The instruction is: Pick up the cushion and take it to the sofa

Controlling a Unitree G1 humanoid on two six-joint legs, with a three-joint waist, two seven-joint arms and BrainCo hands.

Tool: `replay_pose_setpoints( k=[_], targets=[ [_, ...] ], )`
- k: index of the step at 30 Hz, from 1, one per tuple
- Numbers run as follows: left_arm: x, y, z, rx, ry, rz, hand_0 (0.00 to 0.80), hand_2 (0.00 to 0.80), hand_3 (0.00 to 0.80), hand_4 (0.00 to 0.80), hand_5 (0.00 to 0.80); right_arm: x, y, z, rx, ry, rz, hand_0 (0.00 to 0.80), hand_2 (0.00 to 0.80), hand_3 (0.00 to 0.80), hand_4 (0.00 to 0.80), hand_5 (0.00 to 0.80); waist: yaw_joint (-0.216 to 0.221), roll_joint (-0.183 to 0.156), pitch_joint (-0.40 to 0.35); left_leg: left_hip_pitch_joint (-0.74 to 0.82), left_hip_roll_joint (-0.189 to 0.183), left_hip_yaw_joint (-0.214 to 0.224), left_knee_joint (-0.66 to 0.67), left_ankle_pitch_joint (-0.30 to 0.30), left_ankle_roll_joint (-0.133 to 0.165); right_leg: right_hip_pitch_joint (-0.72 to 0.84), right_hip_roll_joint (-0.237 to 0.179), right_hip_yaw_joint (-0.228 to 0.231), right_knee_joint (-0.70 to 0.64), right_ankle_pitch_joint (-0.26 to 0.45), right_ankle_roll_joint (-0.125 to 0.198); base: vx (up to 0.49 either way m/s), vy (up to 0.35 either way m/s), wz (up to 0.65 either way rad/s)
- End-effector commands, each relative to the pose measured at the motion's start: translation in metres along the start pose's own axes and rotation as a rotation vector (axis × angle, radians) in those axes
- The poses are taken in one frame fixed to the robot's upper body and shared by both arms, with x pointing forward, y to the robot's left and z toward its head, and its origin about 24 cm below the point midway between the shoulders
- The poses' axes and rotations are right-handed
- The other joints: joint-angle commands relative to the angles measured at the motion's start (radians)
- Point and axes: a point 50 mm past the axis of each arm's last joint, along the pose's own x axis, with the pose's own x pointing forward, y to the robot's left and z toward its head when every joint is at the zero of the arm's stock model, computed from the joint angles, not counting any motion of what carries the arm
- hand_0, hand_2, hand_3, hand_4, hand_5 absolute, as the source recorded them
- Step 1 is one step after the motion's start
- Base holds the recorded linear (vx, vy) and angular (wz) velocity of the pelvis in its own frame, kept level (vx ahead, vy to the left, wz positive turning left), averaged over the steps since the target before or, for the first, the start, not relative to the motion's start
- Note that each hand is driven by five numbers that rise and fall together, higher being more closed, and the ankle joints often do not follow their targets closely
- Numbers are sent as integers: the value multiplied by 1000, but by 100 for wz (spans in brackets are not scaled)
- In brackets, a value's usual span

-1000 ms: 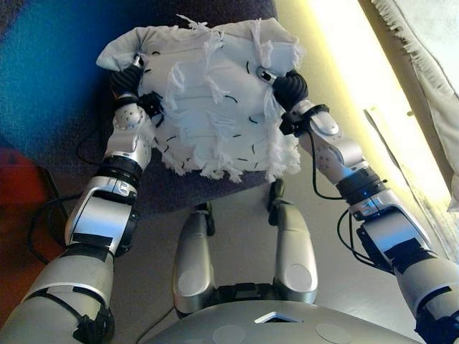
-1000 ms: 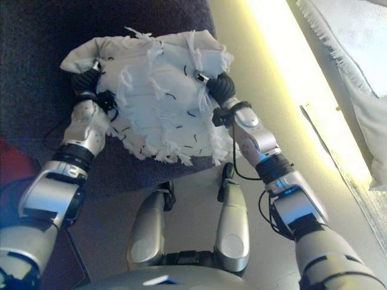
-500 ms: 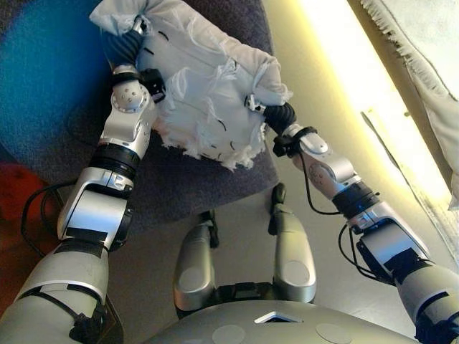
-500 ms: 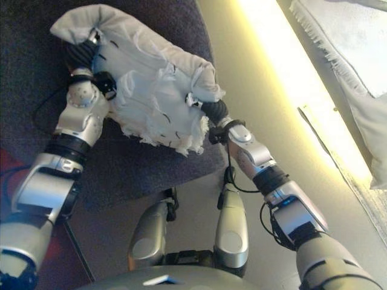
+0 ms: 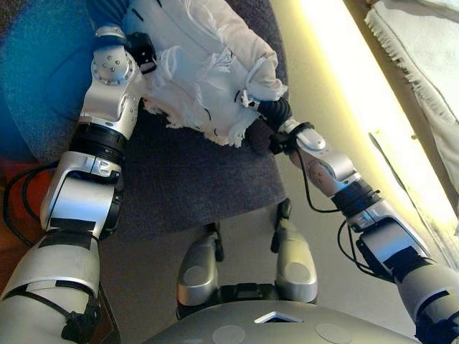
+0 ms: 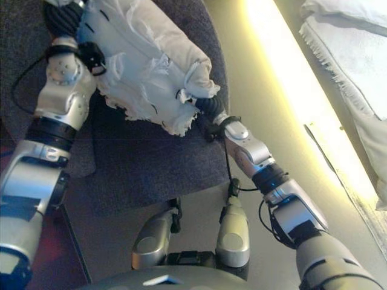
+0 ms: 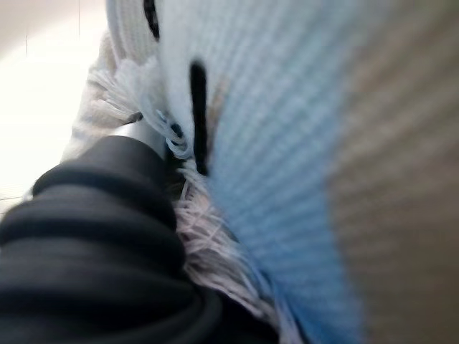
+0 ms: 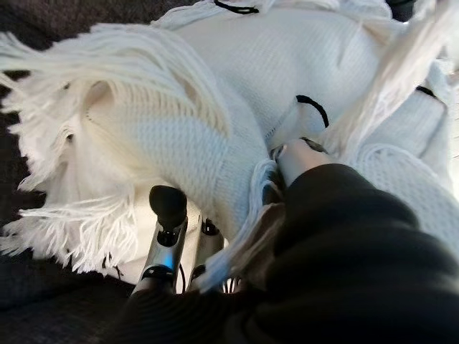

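A white fringed cushion [image 5: 204,64] sits in the upper centre of the frame, held between the robot's two hands above a dark grey seat [image 5: 193,179]. The right hand [image 5: 267,107], reaching in from the lower right, meets the cushion's lower right corner; its own wrist view shows a dark-tipped thumb [image 8: 168,205] under the fringe and a finger [image 8: 301,154] curled into the fabric, a pinch on the cloth. The left hand [image 6: 60,18], at the upper left edge of the frame, is against the cushion's left side, its dark ribbed cover [image 7: 93,236] pressed to the knit; whether its fingers are spread or closed cannot be told, as they are hidden by the fabric. A pale fringed throw [image 5: 419,64] lies in the upper right corner, well apart from the cushion, beyond a bright strip of floor [image 5: 344,79]
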Motion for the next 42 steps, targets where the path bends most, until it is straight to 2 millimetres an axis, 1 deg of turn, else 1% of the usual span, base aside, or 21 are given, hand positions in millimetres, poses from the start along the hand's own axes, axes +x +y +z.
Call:
replay_pose_setpoints(
  k=[1, 4, 6, 9, 12, 16, 17, 18, 19, 24, 28, 32, 38, 41, 42],
  targets=[
    [6, -56, 46, -197, -111, -110, 800, 800, 800, 800, 800, 12, 72, 16, 17, -46, 244, 800, 800, 800, 800, 800, 6, 16, -92, -179, 15, -30, 192, -68, -49, -32, -112, 46, 120, -137, 64, -82, 72, 7],
    [8, -51, 41, -245, -90, -80, 800, 800, 800, 800, 800, 12, 79, 14, -36, -26, 271, 800, 800, 800, 800, 800, -8, 21, -56, -218, 18, -23, 230, -72, -48, -91, -118, 78, 157, -131, 61, -68, 68, -1],
    [10, -47, 39, -244, -85, -58, 800, 800, 800, 800, 800, 10, 87, 14, -64, -25, 301, 800, 800, 800, 800, 800, -18, 18, -30, -244, 28, -16, 262, -80, -47, -125, -116, 101, 178, -128, 58, -53, 30, -7],
    [14, -40, 36, -251, -71, -44, 800, 800, 800, 800, 800, 8, 98, 17, -56, -36, 329, 800, 800, 800, 800, 800, -27, 9, -1, -277, 45, -10, 301, -90, -47, -165, -112, 125, 208, -126, 53, -12, 2, -1],
    [18, -39, 37, -231, -62, -42, 800, 800, 800, 800, 800, 8, 105, 23, -28, -64, 336, 800, 800, 800, 800, 800, -32, 1, 28, -291, 59, -6, 317, -94, -45, -184, -102, 140, 221, -123, 52, -22, -39, -4],
    [23, -36, 35, -204, -41, -20, 800, 800, 800, 800, 800, 7, 109, 35, -18, -111, 336, 800, 800, 800, 800, 800, -40, -7, 51, -299, 64, -1, 306, -79, -42, -191, -93, 148, 204, -107, 53, -17, -28, -7],
    [23, -34, 34, -204, -35, -9, 311, 311, 311, 311, 311, 7, 109, 38, -15, -120, 327, 700, 700, 700, 700, 700, -42, -8, 53, -298, 62, -1, 302, -76, -41, -190, -91, 149, 198, -103, 54, 4, -12, -7],
    [24, -32, 33, -200, -30, 8, 0, 0, 0, 0, 0, 7, 108, 40, -19, -129, 319, 414, 414, 414, 414, 414, -44, -9, 56, -300, 62, 0, 300, -73, -41, -190, -89, 152, 194, -99, 53, 2, -7, -5],
    [25, -31, 34, -204, -32, 27, 0, 0, 0, 0, 0, 7, 107, 42, -20, -134, 313, 0, 0, 0, 0, 0, -46, -9, 59, -299, 61, 0, 297, -71, -40, -190, -87, 153, 190, -97, 52, -3, -5, -5],
    [25, -27, 36, -232, -54, 64, 0, 0, 0, 0, 0, 6, 98, 44, -3, -145, 278, 0, 0, 0, 0, 0, -50, -11, 61, -286, 56, 3, 282, -68, -35, -178, -85, 152, 174, -90, 51, 7, 1, 1],
    [23, -28, 36, -218, -64, 69, 0, 0, 0, 0, 0, 6, 89, 44, 5, -147, 249, 0, 0, 0, 0, 0, -52, -11, 55, -272, 54, 9, 276, -69, -34, -165, -91, 145, 165, -88, 49, 0, 0, 0],
    [21, -27, 31, -184, -50, 75, 0, 0, 0, 0, 0, 5, 83, 40, 26, -134, 231, 0, 0, 0, 0, 0, -52, -8, 37, -238, 52, 22, 254, -67, -33, -134, -96, 134, 149, -92, 51, 29, 23, -1],
    [18, -12, 18, -180, -11, 108, 0, 0, 0, 0, 0, 3, 73, 31, 36, -102, 215, 0, 0, 0, 0, 0, -49, -1, -10, -182, 46, 35, 217, -62, -35, -83, -101, 109, 123, -102, 52, 52, 42, -3],
    [15, 1, 7, -157, 16, 131, 0, 0, 0, 0, 0, 1, 66, 26, 51, -81, 193, 0, 0, 0, 0, 0, -48, 3, -41, -141, 42, 46, 187, -54, -35, -51, -101, 96, 106, -106, 55, 82, 53, 0],
    [14, 10, 1, -138, 30, 149, 0, 0, 0, 0, 0, -1, 60, 22, 68, -73, 176, 0, 0, 0, 0, 0, -47, 5, -55, -117, 41, 51, 175, -57, -36, -28, -101, 85, 100, -115, 57, 75, 48, -2]
  ],
)
